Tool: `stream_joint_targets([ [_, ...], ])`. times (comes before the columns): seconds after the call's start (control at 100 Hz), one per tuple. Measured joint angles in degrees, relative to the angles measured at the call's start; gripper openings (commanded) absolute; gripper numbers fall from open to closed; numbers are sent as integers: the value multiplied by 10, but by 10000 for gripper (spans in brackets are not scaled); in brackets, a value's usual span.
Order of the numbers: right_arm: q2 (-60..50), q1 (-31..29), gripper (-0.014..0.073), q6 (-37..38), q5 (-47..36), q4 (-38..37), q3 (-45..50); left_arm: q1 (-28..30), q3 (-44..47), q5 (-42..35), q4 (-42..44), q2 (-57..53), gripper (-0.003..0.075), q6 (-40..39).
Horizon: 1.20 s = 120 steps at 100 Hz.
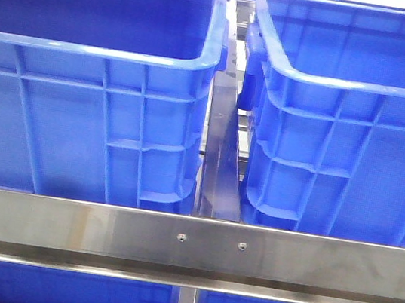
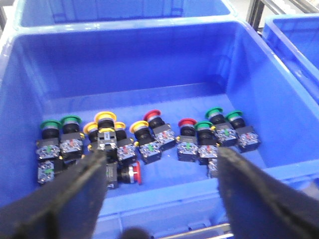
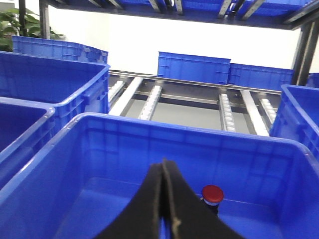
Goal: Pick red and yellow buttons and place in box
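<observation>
A steel crossbar (image 1: 188,245) with two small screws (image 1: 181,237) runs across the front, below the crates. Green-capped buttons (image 2: 50,125) lie among the switch bodies, two at the left end of the row and three at the right. A roller conveyor (image 3: 189,102) with steel rails stretches behind, further blue crates (image 3: 194,67) standing at its far end. A leafy green plant (image 3: 15,22) shows in one corner.

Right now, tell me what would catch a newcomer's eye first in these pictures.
Two big blue crates fill the front view side by side behind a steel rail. In the left wrist view, a cluster of push buttons with green, yellow and red caps lies on a crate floor between the open fingers. In the right wrist view, one red button sits beyond the shut fingers.
</observation>
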Motion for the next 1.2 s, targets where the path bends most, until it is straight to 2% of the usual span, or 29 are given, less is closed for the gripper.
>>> stream_joint_targets([
  [0.2, 0, 0, -68, 0, 6, 0, 0, 0, -28, -10, 5, 69, 497, -2],
  [0.74, 0, 0, -68, 0, 7, 0, 0, 0, -223, -15, 31, 434, 496, -14],
  [1.2, 0, 0, -68, 0, 7, 0, 0, 53, -256, -29, 64, 560, 496, -16],
])
